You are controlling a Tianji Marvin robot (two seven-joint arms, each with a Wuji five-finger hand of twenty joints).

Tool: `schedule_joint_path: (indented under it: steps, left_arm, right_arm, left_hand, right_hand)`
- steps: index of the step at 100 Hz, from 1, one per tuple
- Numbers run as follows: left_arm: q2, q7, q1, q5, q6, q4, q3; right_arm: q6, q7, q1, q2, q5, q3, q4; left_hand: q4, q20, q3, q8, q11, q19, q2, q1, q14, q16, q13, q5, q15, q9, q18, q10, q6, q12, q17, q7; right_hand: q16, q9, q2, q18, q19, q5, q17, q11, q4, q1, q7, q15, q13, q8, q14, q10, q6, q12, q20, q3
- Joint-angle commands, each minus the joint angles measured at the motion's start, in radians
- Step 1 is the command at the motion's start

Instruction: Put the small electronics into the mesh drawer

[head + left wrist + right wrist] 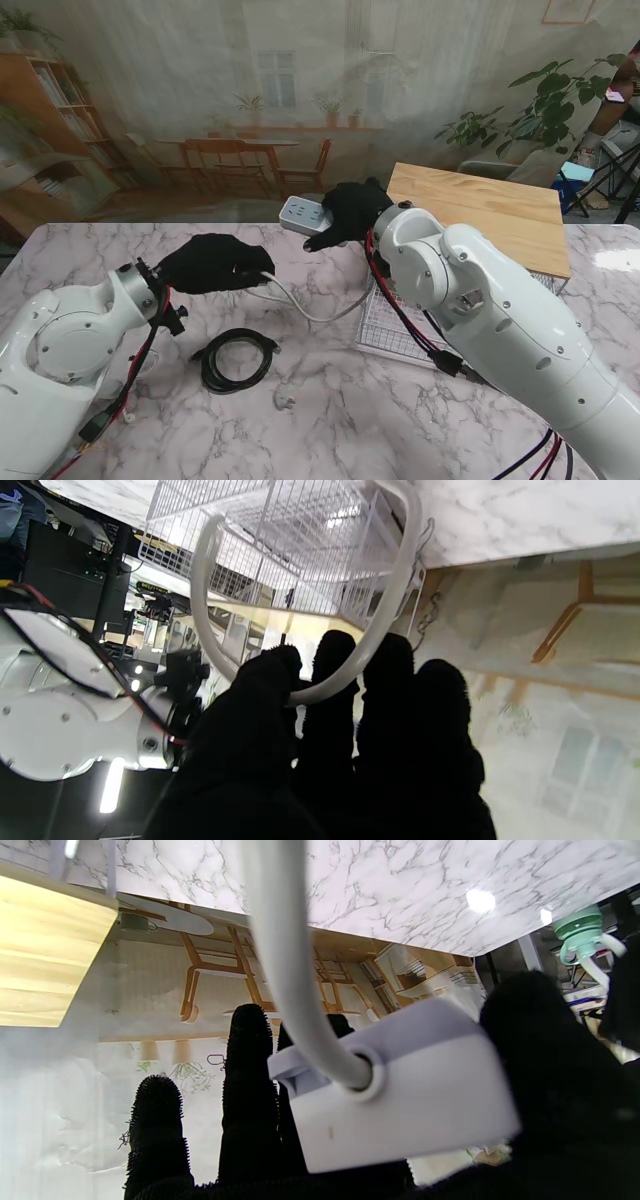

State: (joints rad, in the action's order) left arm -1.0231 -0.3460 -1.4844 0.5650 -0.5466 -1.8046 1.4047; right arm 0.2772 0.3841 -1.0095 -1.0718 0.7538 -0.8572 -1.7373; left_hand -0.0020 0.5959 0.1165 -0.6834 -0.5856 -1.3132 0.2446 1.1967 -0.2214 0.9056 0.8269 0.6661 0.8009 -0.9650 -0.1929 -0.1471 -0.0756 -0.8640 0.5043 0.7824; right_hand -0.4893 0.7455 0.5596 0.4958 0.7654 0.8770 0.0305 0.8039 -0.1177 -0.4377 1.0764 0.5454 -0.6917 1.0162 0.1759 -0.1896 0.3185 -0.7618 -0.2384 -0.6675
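Observation:
My right hand (350,212), in a black glove, is shut on a white power strip (303,214) and holds it above the table at the far middle. The right wrist view shows the power strip (405,1095) close up, with its thick white cord (285,940) leaving its end. My left hand (212,263) is shut on that white cord (305,305), which sags in a loop between the two hands. In the left wrist view the cord (385,610) runs across my fingers (330,680). The white mesh drawer (390,325) lies on the table under my right forearm, mostly hidden.
A coiled black cable (237,358) lies on the marble table (100,250) near my left arm. A small white item (287,400) lies nearer to me. A wooden top (480,205) covers the drawer unit at the far right.

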Motion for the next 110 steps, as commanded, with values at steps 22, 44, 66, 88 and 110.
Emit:
schedule_joint_path:
  steps: [22,44,66,88,110]
  left_arm:
    - [0.01,-0.017,0.032,-0.002,-0.026,-0.068,0.061]
    - [0.011,-0.028,0.078,0.021,-0.009,-0.055,0.069]
    - [0.008,-0.013,0.126,0.063,0.023,-0.005,0.072]
    - [0.01,-0.026,0.146,0.032,0.025,-0.018,0.098]
    - [0.02,-0.072,0.156,-0.016,-0.009,-0.083,0.127]
  right_arm:
    - [-0.038,-0.013,-0.052,0.002,-0.002,0.007,-0.01]
    - [-0.05,-0.029,-0.09,0.003,0.002,-0.013,-0.02]
    - [-0.05,-0.039,-0.112,0.003,0.004,-0.034,-0.036]
    - [-0.056,-0.041,-0.114,0.002,0.008,-0.036,-0.042]
    - [-0.042,-0.046,-0.106,0.0,-0.002,-0.035,-0.042]
  left_hand:
    - [0.031,0.021,0.065,-0.046,-0.025,-0.044,-0.057,0.092,-0.035,0.015,0.061,0.025,0.046,-0.043,0.011,-0.02,0.09,0.018,0.038,0.089]
    - [0.033,0.021,0.061,-0.049,-0.036,-0.053,-0.061,0.092,-0.034,0.022,0.063,0.023,0.057,-0.043,0.01,-0.019,0.092,0.033,0.041,0.086]
    - [0.036,0.019,0.058,-0.051,-0.042,-0.053,-0.064,0.094,-0.032,0.024,0.06,0.023,0.057,-0.039,0.011,-0.018,0.092,0.042,0.039,0.083]
    - [0.039,0.02,0.057,-0.05,-0.046,-0.056,-0.058,0.091,-0.033,0.025,0.065,0.026,0.059,-0.043,0.011,-0.02,0.091,0.049,0.042,0.08]
    - [0.043,0.02,0.058,-0.049,-0.048,-0.058,-0.055,0.089,-0.03,0.025,0.067,0.026,0.059,-0.045,0.014,-0.016,0.092,0.053,0.046,0.077]
  right_hand:
    - [-0.003,0.035,-0.239,-0.005,-0.006,0.161,-0.012,0.077,0.024,-0.174,0.112,0.075,-0.019,0.023,-0.022,0.087,-0.156,-0.022,0.0,-0.279]
    - [-0.003,0.037,-0.238,-0.005,-0.004,0.161,-0.012,0.079,0.024,-0.172,0.111,0.076,-0.022,0.023,-0.021,0.087,-0.156,-0.023,0.001,-0.28]
    - [-0.004,0.037,-0.237,-0.006,-0.002,0.162,-0.013,0.08,0.023,-0.174,0.111,0.077,-0.021,0.022,-0.021,0.086,-0.153,-0.024,0.002,-0.28]
    - [-0.004,0.04,-0.235,-0.005,-0.001,0.162,-0.012,0.081,0.023,-0.174,0.11,0.078,-0.024,0.022,-0.021,0.088,-0.154,-0.024,0.003,-0.281]
    - [-0.003,0.04,-0.235,-0.005,0.0,0.164,-0.012,0.081,0.022,-0.173,0.11,0.078,-0.024,0.022,-0.022,0.087,-0.154,-0.025,0.004,-0.282]
